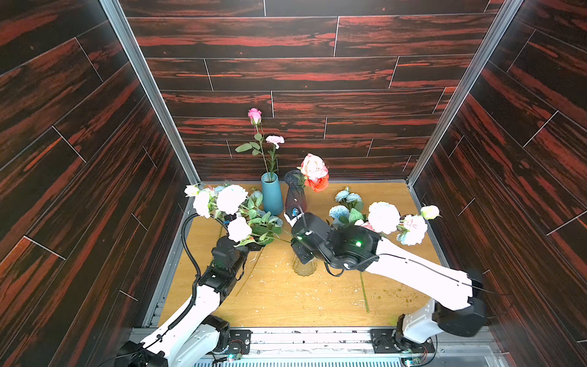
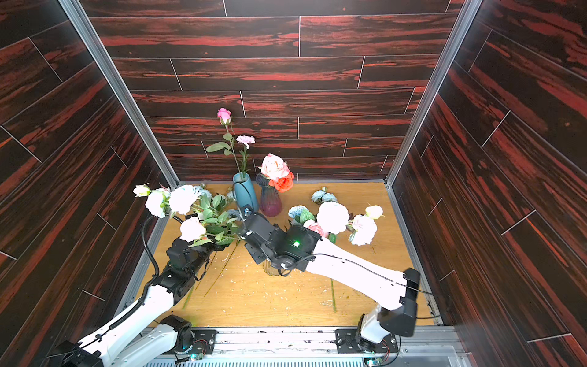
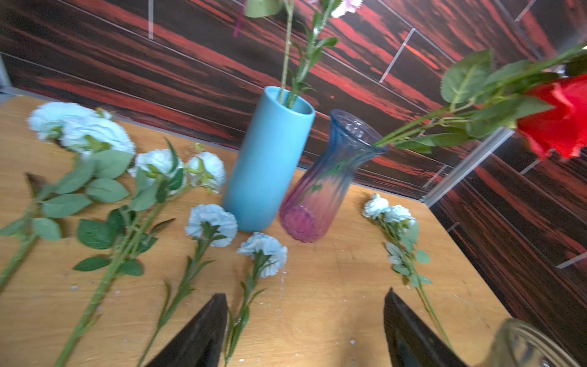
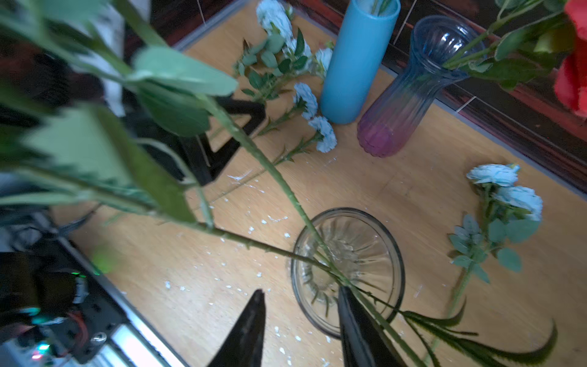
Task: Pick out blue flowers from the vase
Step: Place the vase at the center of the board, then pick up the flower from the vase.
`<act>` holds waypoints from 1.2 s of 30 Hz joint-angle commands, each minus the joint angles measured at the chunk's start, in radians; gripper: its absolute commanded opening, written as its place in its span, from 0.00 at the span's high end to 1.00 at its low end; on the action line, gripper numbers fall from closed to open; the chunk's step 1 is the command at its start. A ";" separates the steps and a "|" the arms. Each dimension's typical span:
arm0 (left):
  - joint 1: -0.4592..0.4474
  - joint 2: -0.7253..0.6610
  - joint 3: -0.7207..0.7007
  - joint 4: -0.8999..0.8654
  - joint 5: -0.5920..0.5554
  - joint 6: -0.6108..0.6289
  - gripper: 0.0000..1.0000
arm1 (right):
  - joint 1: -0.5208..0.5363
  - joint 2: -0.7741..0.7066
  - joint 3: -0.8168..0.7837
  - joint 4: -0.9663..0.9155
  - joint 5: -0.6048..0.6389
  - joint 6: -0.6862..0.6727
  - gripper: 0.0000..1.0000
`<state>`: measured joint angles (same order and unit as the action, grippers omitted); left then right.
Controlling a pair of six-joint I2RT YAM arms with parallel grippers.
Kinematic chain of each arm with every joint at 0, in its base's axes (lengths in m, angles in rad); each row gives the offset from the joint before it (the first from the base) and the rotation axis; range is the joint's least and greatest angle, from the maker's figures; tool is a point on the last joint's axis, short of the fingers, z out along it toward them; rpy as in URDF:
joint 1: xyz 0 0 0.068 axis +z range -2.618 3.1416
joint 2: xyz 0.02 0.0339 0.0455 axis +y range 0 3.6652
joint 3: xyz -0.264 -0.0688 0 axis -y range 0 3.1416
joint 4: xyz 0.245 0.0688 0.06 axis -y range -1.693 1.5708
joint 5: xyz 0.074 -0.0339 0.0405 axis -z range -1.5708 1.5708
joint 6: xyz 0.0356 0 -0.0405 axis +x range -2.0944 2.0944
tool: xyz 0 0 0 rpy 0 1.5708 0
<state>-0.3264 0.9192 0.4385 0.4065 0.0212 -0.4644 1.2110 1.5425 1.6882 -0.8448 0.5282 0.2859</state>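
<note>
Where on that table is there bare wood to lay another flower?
Barest is the front strip of the table, between the clear glass vase and the front rail, with only stray stems and crumbs. Another gap lies between the purple vase, that glass vase and the small blue spray. Crowded: beside the blue vase, where the blue flowers lie.

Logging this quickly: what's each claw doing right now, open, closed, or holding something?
Left claw: open, holding nothing.
Right claw: open, holding nothing.
</note>
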 commanded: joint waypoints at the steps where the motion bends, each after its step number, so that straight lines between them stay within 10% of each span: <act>1: 0.004 -0.026 0.045 0.043 0.083 -0.009 0.21 | 0.003 -0.034 -0.050 0.149 -0.030 -0.070 0.62; 23: 0.001 0.004 0.080 0.129 0.227 -0.124 0.21 | -0.222 -0.098 -0.322 0.522 -0.532 -0.169 0.63; 36: -0.010 0.006 0.095 0.140 0.263 -0.138 0.21 | -0.234 -0.019 -0.328 0.599 -0.531 -0.212 0.66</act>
<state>-0.3313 0.9340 0.5014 0.5175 0.2638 -0.6029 0.9852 1.4944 1.3632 -0.2832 0.0124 0.0925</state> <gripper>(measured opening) 0.793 0.342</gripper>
